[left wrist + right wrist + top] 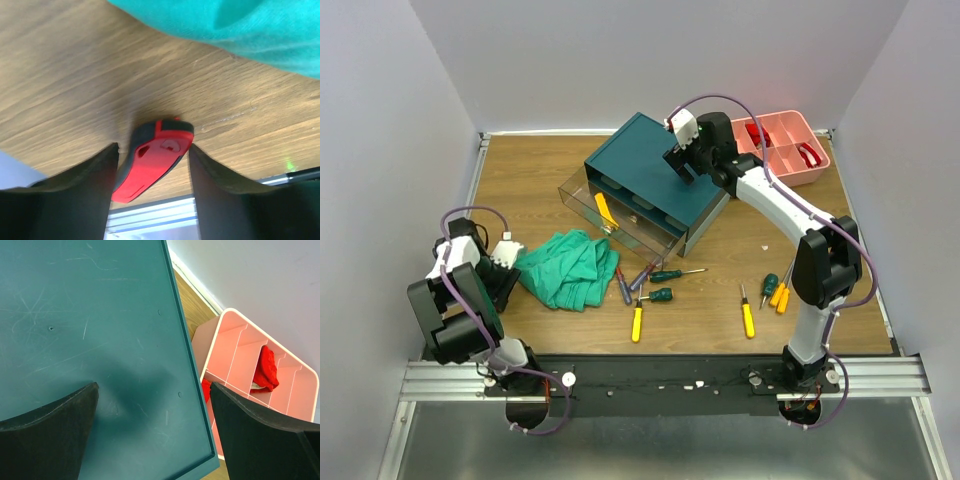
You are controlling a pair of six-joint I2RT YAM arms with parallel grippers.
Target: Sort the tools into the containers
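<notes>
Grey walls close in on the wooden table (540, 180), and I'm looking down on a sort that is only just under way. The teal box (640, 160) sits at upper centre, its clear drawer (582, 200) pulled out toward lower left with one yellow utility knife lying inside.

The loose screwdrivers (658, 295) are scattered across the lower middle of the frame. There's a red-and-blue pair, two green and a yellow near the green cloth (570, 268), then yellow, green and orange further right.

My right gripper (153, 387) hovers over the flat top of the box, fingers spread wide, nothing between them. By my read it's between picks, with a tool dropped off and the next one not yet chosen.

Down at lower left, my left gripper (154, 147) is low over the table, just beside the cloth, its fingers flanking a red and dark grey object (150, 165). I can't tell whether they're pinching it or merely bracketing it.

The pink tray (815, 170) at upper right holds red items, apart from the job.

Next move, as I judge it: close the left gripper on the red and dark grey object and lift it. I'll line the fingers across the handle, since the thin shafts look easy to fumble, then carry it to the open drawer.
</notes>
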